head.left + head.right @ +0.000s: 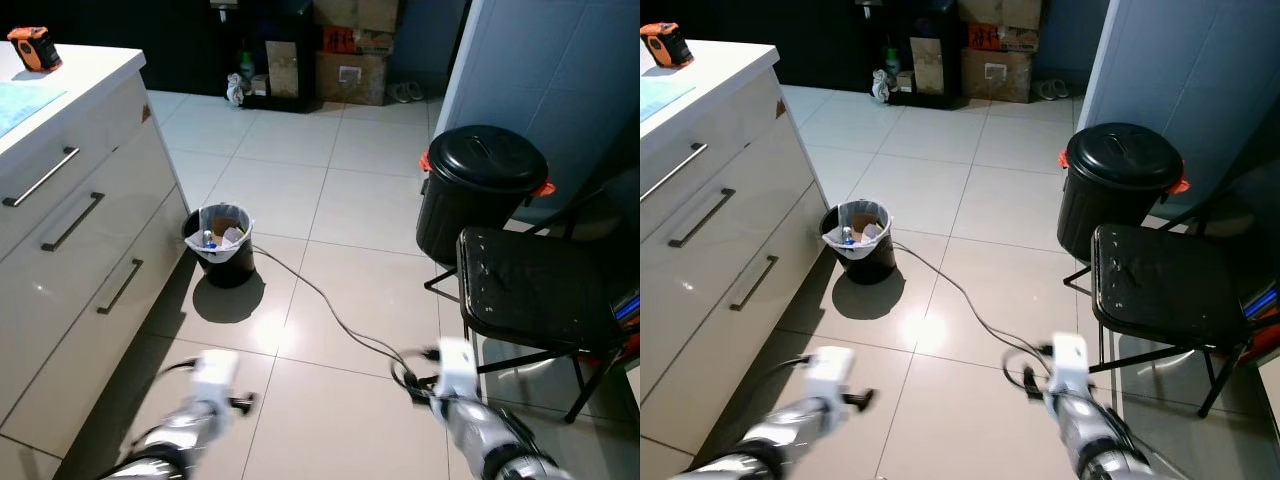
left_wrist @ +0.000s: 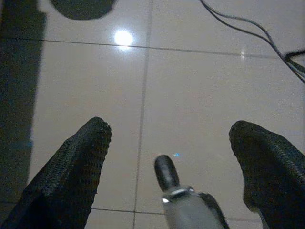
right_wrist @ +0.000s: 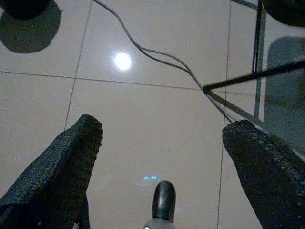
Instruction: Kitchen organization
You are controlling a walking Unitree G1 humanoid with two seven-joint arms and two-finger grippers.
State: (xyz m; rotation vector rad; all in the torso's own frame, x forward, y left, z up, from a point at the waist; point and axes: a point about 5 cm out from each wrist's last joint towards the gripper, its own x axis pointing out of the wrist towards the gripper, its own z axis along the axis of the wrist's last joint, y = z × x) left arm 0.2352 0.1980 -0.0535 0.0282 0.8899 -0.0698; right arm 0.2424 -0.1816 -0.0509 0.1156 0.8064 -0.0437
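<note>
Both arms hang low over the tiled floor. In the left wrist view, my left gripper (image 2: 169,129) is open, its two black fingers (image 2: 76,167) wide apart over bare tile with nothing between them. My right gripper (image 3: 164,126) is open too, above tile near a grey cable (image 3: 143,47) and a chair leg (image 3: 248,76). The left arm (image 1: 195,415) and right arm (image 1: 475,420) show at the bottom of the eye views. A white counter (image 1: 70,90) with drawers stands at the left, with an orange tape measure (image 1: 35,48) on top.
A small black bucket (image 1: 222,243) lined with a bag and holding rubbish sits beside the drawers. A black lidded bin (image 1: 478,185) and a black chair (image 1: 535,290) stand at the right. The cable (image 1: 320,300) runs across the floor. Cardboard boxes (image 1: 350,70) are stacked at the back.
</note>
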